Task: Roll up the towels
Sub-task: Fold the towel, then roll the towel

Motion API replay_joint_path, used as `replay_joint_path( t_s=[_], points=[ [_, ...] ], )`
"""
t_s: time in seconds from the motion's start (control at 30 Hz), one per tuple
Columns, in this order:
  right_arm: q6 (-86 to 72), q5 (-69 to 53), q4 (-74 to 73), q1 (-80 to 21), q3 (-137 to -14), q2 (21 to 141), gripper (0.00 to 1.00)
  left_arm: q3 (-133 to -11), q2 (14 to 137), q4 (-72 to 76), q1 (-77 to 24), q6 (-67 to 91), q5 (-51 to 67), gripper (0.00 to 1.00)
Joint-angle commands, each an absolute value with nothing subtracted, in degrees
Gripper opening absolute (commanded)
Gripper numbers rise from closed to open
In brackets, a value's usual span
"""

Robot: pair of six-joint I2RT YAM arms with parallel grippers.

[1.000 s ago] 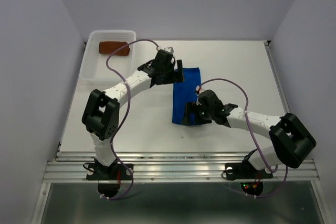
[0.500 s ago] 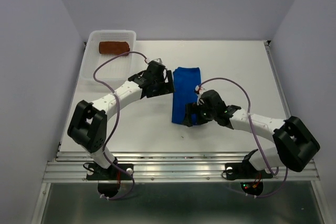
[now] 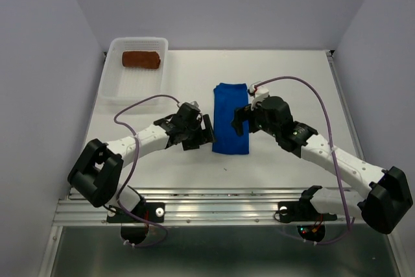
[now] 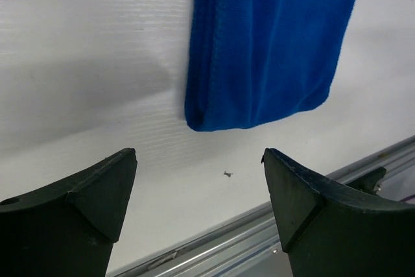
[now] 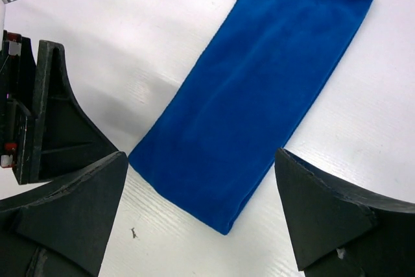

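Both arms have swapped ends of the blue towel (image 3: pixel 231 118): the left arm has swung back from the far end to the near one, while the right arm has gone from the near end up to the middle. The towel itself lies as it did before.

Nearest in the overhead view is the metal rail (image 3: pixel 220 202) along the table's (image 3: pixel 292 76) 6 o'clock edge. Just beyond it a tiny dark speck (image 3: pixel 225 168) sits on the white surface (it shows in both wrist views too). The left gripper (image 3: pixel 207 132) is low, at about 8 o'clock from the towel and just beside its near left corner. Its fingers stand wide apart and hold nothing. In the left wrist view the left gripper (image 4: pixel 199 155) faces the towel's (image 4: pixel 266 43) rounded near end, which lies ahead of the fingertips, not between them. The cloth's left edge there shows stacked layers.

The towel is a long narrow strip, flat on the table near the middle and running from 6 toward 12 o'clock. The right gripper (image 3: pixel 240 121) is over its 3 o'clock edge, about halfway along, also spread wide and empty. Seen from the right wrist, the right gripper (image 5: pixel 201 155) looks down on the strip (image 5: pixel 259 89), which runs diagonally below the fingers.

Farthest off, in the table's 10 o'clock corner, is the white perforated basket (image 3: pixel 111 89). The rust-brown towel (image 3: pixel 141 60) lies rolled up at its far end, well apart from both arms.
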State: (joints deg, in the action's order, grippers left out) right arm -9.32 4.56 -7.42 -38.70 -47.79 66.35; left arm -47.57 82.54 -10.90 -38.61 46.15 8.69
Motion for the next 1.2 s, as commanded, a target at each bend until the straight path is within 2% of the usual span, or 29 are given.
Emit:
replay_joint_path(
  t_s=[0.0, 0.1, 0.13, 0.17, 0.2, 0.27, 0.4, 0.43, 0.5, 0.57, 0.6, 0.63, 0.9, 1.03, 1.17],
  points=[
    [-9.5, 6.5, -8.2, -38.8, -47.2, 65.4, 1.0, -47.4, 84.4, -4.5, -40.1, 47.5, 11.7, 0.85],
    [-10.2, 7.6, -8.6, -38.8, -46.6, 65.1, 1.0, -47.0, 87.0, -3.3, -40.8, 47.7, 12.0, 0.75],
    [-10.5, 8.5, -8.5, -38.8, -46.1, 64.9, 1.0, -47.0, 87.6, -3.2, -41.0, 47.6, 11.9, 0.68],
    [-10.6, 8.8, -8.8, -38.8, -46.1, 64.8, 1.0, -47.0, 88.9, -3.4, -41.1, 47.5, 11.7, 0.65],
    [-10.6, 8.9, -9.0, -38.8, -46.0, 64.7, 1.0, -46.8, 89.4, -3.6, -41.1, 47.3, 11.4, 0.65],
    [-10.9, 9.0, -9.0, -38.8, -45.8, 64.3, 1.0, -46.5, 90.8, -3.4, -41.2, 47.2, 11.6, 0.57],
    [-10.9, 8.9, -8.9, -38.8, -45.9, 64.3, 1.0, -46.6, 93.1, -3.0, -41.3, 47.0, 11.1, 0.54],
    [-11.0, 8.5, -8.8, -38.8, -45.8, 64.4, 1.0, -46.6, 93.8, -2.2, -41.4, 47.0, 11.9, 0.44],
    [-10.7, 8.4, -9.1, -38.8, -45.9, 64.9, 1.0, -46.8, 95.4, -1.5, -41.6, 46.8, 12.7, 0.35],
    [-11.2, 8.9, -9.7, -38.8, -45.9, 65.3, 1.0, -47.3, 96.2, -2.0, -41.7, 47.5, 13.2, 0.18],
    [-11.6, 9.1, -10.2, -38.8, -46.1, 65.3, 1.0, -47.3, 96.2, -2.3, -41.7, 47.9, 13.1, 0.04],
    [-12.0, 9.1, -10.5, -38.8, -46.1, 65.7, 1.0, -46.8, 95.9, -2.0, -41.7, 48.5, 12.8, 0.0],
    [-5.8, 1.0, -11.7, -40.1, -45.8, 67.3, 1.0, -45.7, 91.6, -6.6, -40.9, 50.8, 8.8, 0.0],
    [-0.9, 7.1, -12.6, -48.7, -45.6, 69.2, 1.0, -44.9, 88.0, -9.8, -38.2, 49.8, 9.5, 0.0],
    [3.2, 6.2, -11.9, -52.2, -45.2, 71.5, 1.0, -43.4, 84.0, -12.0, -34.8, 49.3, 10.2, 0.0]
  ],
)
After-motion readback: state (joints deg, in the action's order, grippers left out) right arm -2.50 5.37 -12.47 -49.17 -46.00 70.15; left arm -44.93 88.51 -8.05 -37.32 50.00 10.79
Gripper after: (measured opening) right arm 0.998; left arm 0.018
